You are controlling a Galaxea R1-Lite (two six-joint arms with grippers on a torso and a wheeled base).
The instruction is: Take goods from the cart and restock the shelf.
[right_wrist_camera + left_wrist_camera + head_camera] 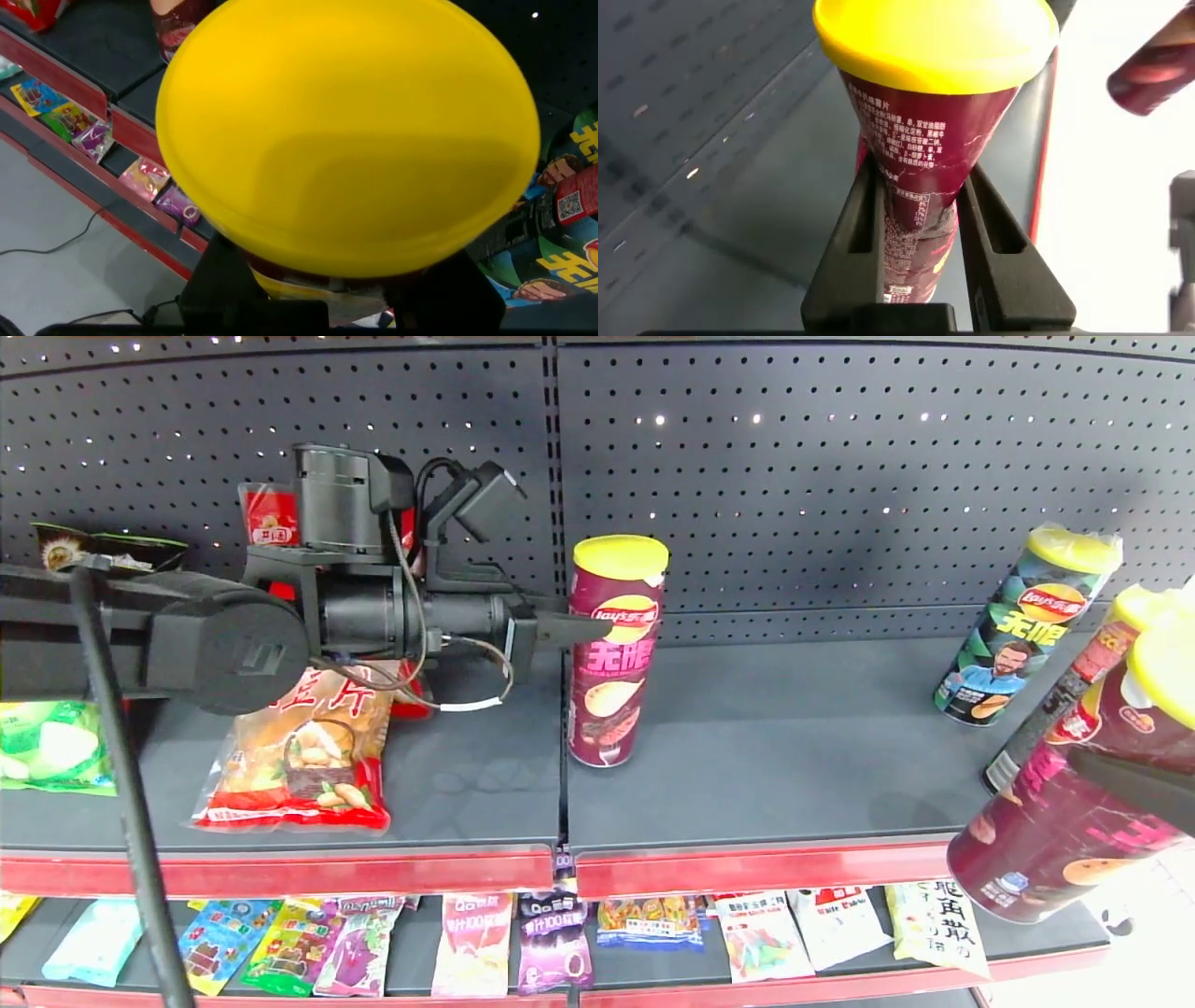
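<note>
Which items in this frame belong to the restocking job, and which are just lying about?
Job: left end effector shut on upright purple can; right end effector shut on tilted maroon can; shelf.
Lying about: green can, peanut bag, lower-shelf snack packets.

Shelf (747, 756) evenly and moderately lit from overhead. Faint, soft shadows beside the purple can (611, 653). Bright pinpricks across pegboard (840, 476). Floor (1120, 205) past the shelf's front edge overexposed white. Shelf edges bow.
</note>
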